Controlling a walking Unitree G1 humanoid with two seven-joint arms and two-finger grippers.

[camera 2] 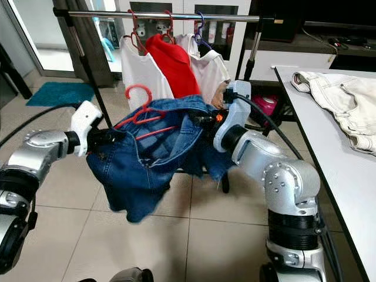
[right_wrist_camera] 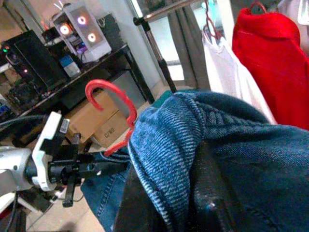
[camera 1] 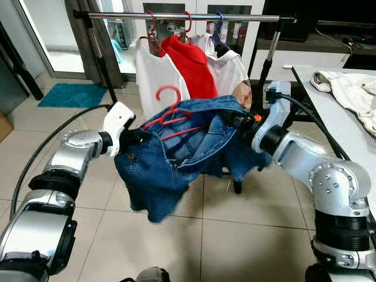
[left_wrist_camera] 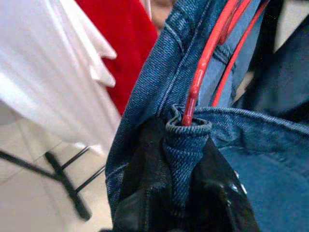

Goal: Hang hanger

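My red hanger sits inside a blue denim jacket, its hook sticking up free, below the clothes rail. The jacket sags open between its two held ends, hem drooping toward the floor

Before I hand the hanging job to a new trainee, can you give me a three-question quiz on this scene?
1. True or false: the red hanger carrying the denim jacket already hangs on the rail.
2. How many garments hang on the rail? A) one B) three C) five
3. Fill in: the left gripper is shut on the jacket's ____.

Key:
1. False: both the left gripper and the right gripper hold the jacket below the rail.
2. B: two white, one red.
3. Denim.
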